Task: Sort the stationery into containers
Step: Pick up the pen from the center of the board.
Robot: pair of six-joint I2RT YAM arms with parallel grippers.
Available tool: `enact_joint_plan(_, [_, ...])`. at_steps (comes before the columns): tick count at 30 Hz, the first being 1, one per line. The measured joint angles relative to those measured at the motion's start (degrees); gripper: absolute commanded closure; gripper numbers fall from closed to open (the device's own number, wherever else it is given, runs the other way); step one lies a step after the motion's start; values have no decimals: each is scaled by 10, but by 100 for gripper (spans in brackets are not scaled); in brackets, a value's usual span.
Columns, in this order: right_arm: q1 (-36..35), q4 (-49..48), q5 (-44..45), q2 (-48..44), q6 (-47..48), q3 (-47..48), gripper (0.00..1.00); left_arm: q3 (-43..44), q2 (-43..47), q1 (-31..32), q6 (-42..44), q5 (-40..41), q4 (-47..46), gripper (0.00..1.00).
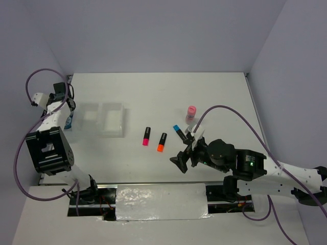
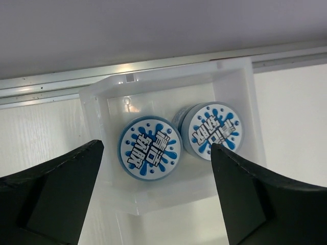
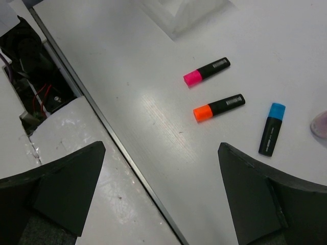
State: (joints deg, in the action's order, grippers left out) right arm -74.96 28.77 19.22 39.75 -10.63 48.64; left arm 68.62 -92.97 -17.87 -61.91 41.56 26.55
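The right gripper (image 3: 161,148), fingers spread, is hovering nearest the orange marker (image 1: 161,142), which is lying on the table (image 1: 230,102) just to its left with long axis running near-to-far, while the left gripper (image 2: 156,145), likewise spread, is hanging over the tape rolls (image 2: 149,148) in the tray (image 2: 232,81)

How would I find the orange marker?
Look at the middle of the white table, where three short black markers lie side by side. The orange marker is the middle one, between the pink marker and the blue marker. Only its tip is orange.
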Motion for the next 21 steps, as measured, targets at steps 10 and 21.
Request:
enact_joint_plan(10, [16, 14, 51, 23, -52, 3, 0, 138, 67, 55, 80, -9, 78, 1])
enact_joint_plan(21, [209, 90, 34, 61, -180, -16, 2, 108, 121, 456, 185, -51, 98, 1])
